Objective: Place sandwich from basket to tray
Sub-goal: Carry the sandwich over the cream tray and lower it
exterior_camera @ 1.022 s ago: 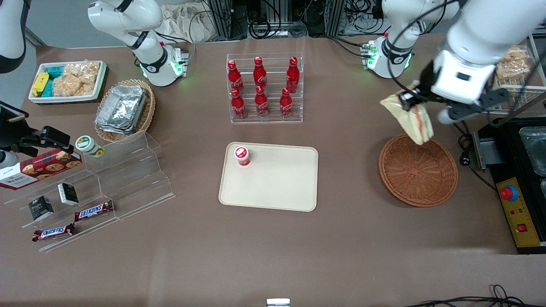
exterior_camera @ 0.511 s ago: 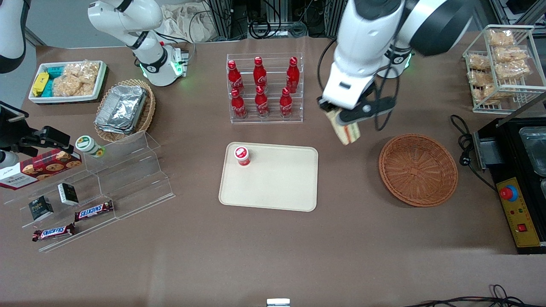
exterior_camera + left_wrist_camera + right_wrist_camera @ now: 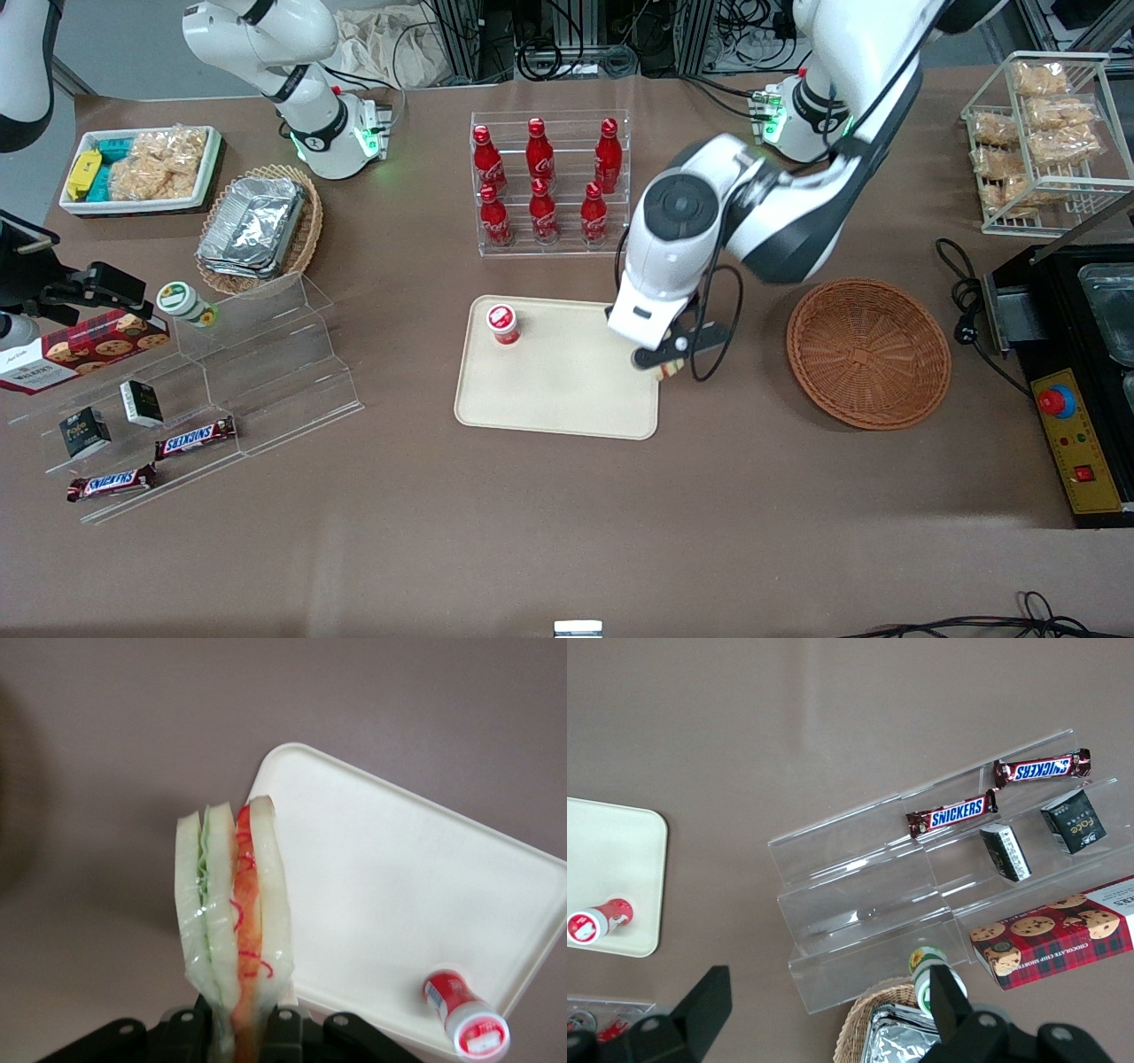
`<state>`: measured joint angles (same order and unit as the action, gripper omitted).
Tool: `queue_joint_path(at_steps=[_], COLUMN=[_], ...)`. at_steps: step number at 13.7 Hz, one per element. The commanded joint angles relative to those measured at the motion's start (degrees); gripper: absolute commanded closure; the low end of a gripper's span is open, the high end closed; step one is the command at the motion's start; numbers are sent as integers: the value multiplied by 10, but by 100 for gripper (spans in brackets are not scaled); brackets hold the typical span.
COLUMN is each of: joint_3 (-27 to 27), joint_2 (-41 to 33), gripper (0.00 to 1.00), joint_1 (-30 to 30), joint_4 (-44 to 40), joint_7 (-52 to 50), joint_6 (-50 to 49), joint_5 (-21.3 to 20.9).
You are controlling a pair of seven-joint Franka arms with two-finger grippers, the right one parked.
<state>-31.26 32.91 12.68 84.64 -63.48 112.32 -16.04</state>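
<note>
two fingers (image 3: 282,1028) of the gripper (image 3: 237,1032) are clamped on the sandwich (image 3: 232,912), one on each bread face, and the wedge stands on edge with its green and orange-red filling in plain sight in the wrist view. under it lies brown table (image 3: 115,744), with the rounded corner of the tray (image 3: 390,886) just beside the sandwich's edge.

in the front view the gripper (image 3: 671,359) hangs a little right of centre in the frame, over the tray's (image 3: 549,390) right rim, and only a small bit of the sandwich (image 3: 671,369) peeks out below the black fingers. the arm's white wrist covers the rest.

the basket (image 3: 868,353) sits at centre right of the frame, well apart from the gripper, and nothing lies in it.

a small red-capped bottle (image 3: 502,322) stands in the tray's upper left corner; the wrist view shows the bottle (image 3: 464,1013) too.

a clear rack of red cola bottles (image 3: 549,182) stands above the tray in the frame, at upper centre.
</note>
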Motion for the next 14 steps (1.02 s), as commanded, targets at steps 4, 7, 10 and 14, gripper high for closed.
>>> queue_joint_path(at_steps=[4,7,10,14], joint_3=[-6,-6,-6,-6], joint_2=[111,141,167,168], gripper=[80,80,80,44], joint_1=[29,30,31,30], joint_4=[-28,-33,-45,-46], joint_7=[-62,-69,-77,-79], joint_6=[78,85,93,93], joint_5=[-62,-87,-108,-107])
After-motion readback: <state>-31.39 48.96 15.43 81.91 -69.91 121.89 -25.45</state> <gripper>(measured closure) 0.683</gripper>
